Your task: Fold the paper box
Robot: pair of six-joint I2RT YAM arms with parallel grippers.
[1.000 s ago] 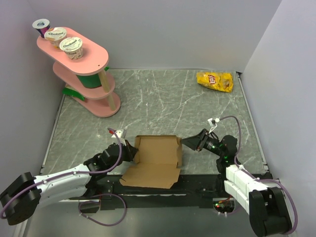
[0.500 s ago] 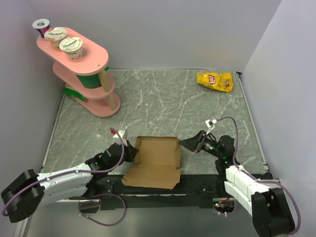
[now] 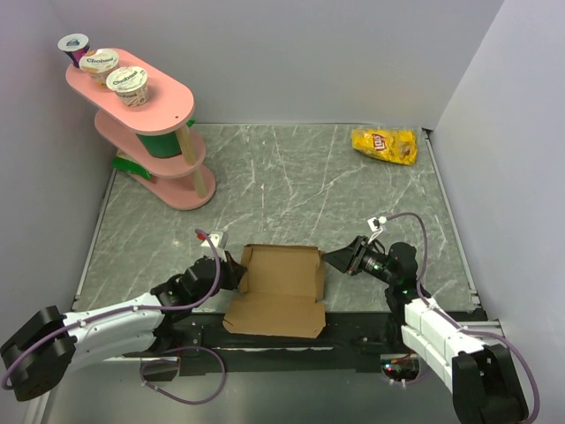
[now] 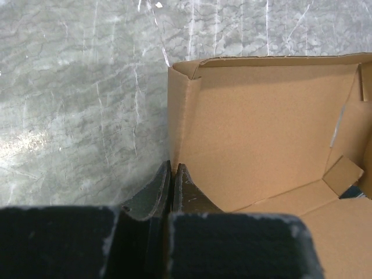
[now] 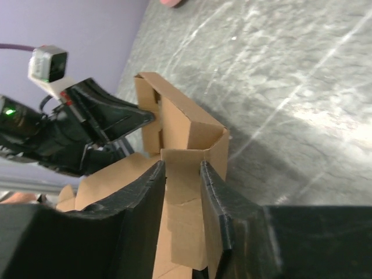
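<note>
In the left gripper's (image 4: 172, 170) pinch, the brown corrugated cardboard box (image 3: 281, 274) could buckle if the narrow right gripper (image 5: 182, 167), grip unclear, pushes.

1. The top camera sits high above and behind my two bases. It looks down and forward over the whole table (image 3: 291, 168), from far enough back to take in both arms.
2. The left wrist camera rides just behind my left claw (image 4: 173, 167) and faces along its fingers, very near the paper box (image 4: 261, 128).
3. The right wrist camera sits behind my right claw (image 5: 182, 165), rolled sideways, and looks across the box at my left claw.
4. All three views share the box.
</note>
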